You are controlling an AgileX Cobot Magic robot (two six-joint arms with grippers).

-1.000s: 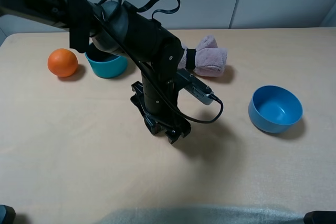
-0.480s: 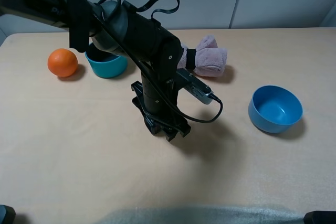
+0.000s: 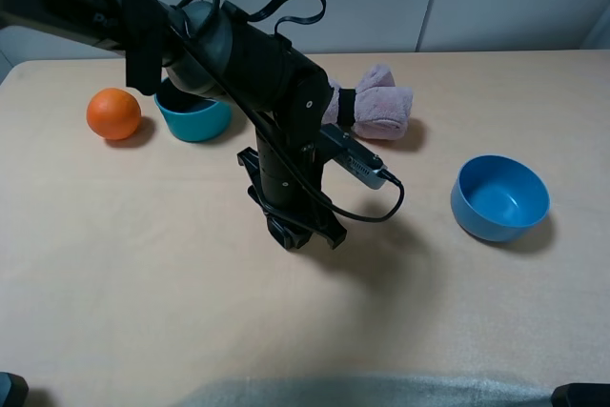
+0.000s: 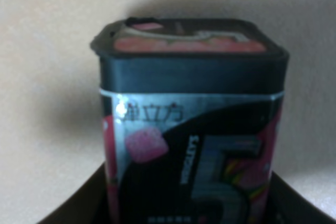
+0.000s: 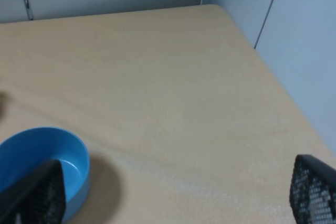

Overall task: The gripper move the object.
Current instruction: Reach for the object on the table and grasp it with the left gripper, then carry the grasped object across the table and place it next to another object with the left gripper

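Observation:
The object [image 4: 191, 129], a small black rounded box with a red and white printed label, fills the left wrist view and lies on its side on the table. My left gripper [image 3: 300, 231] points down at the middle of the table and is shut on the box, whose sides sit between the dark fingers [image 4: 73, 208]. In the exterior high view the claw and arm hide the box. Over the table's right end, beside the blue bowl, my right gripper [image 5: 176, 195] is open and holds nothing.
An orange [image 3: 113, 113] and a teal bowl [image 3: 194, 119] sit at the back left. A rolled pink towel [image 3: 379, 102] lies behind the arm. A blue bowl [image 3: 499, 197] [image 5: 37, 156] stands at the right. The table's right edge [image 5: 278, 82] is close to the right gripper.
The left gripper's jaws have closed on the box. The claw's tip looks narrower. Nothing else moved.

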